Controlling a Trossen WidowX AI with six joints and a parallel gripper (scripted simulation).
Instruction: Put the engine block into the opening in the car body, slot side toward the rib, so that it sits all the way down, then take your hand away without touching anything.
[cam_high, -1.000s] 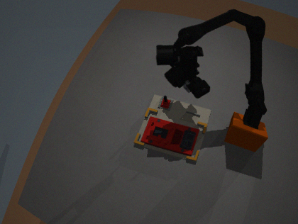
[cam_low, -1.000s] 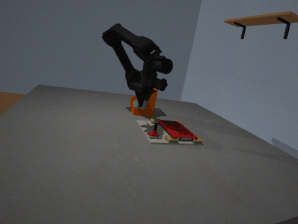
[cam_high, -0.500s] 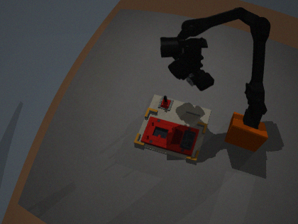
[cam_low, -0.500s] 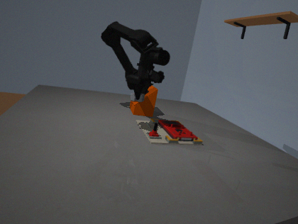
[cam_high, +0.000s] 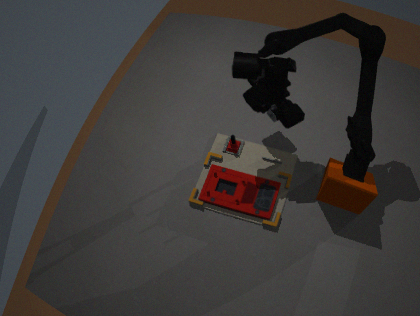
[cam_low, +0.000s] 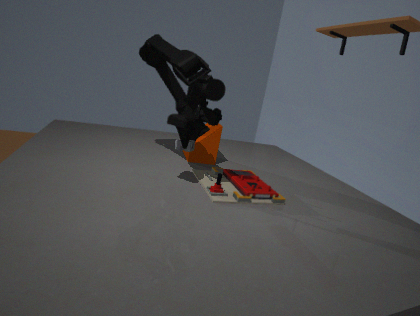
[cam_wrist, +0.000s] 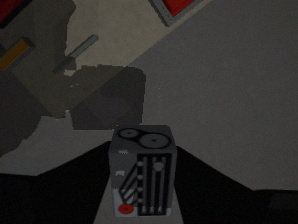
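A wide grey table (cam_low: 100, 225) is seen, edged with a brown wooden border (cam_high: 95, 115) in the top view. Blue-grey walls (cam_low: 75, 60) are met at a corner behind it. A wooden shelf (cam_low: 370, 27) is carried high on the right wall by two black brackets (cam_low: 401, 42). A strip of brown floor (cam_low: 12, 142) is glimpsed at the left.
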